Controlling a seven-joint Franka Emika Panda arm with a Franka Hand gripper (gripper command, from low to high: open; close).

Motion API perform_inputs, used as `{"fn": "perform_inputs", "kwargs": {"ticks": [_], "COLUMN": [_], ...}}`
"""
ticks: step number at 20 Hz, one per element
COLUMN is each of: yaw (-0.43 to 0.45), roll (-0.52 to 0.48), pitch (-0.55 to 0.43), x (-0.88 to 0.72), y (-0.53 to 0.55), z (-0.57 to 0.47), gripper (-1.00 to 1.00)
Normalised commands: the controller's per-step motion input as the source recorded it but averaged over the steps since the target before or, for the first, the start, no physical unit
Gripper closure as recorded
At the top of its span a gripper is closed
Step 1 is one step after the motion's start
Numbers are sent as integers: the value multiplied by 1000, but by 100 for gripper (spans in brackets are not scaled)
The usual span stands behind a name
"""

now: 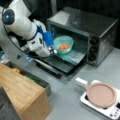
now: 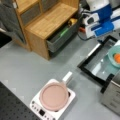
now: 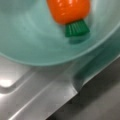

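In bowl [image 3: 37,42], carrot [image 3: 68,10] lies leaves-down.

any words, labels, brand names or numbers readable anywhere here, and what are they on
None can be read.
Cooker control panel: small marks, too blurred to read.
Toaster oven knobs: no legible markings.
Gripper at the teal bowl with the carrot: no text.

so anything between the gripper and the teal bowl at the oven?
Nothing visible. The gripper is right at the teal bowl's rim, over the open oven door. The toy carrot lies inside the bowl, not in the way.
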Motion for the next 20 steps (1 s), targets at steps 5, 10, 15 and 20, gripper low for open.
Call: {"fn": "perform_inputs", "kwargs": {"ticks": [5, 10, 15, 20], "yaw": [-101, -72, -53, -60], "roll": [25, 40, 64, 78], "pitch": [174, 126, 98, 50], "x": [343, 342, 275, 201], "y": [79, 94, 119, 131], "z": [113, 104, 82, 22], "gripper": [-100, -100, -100, -100]}}
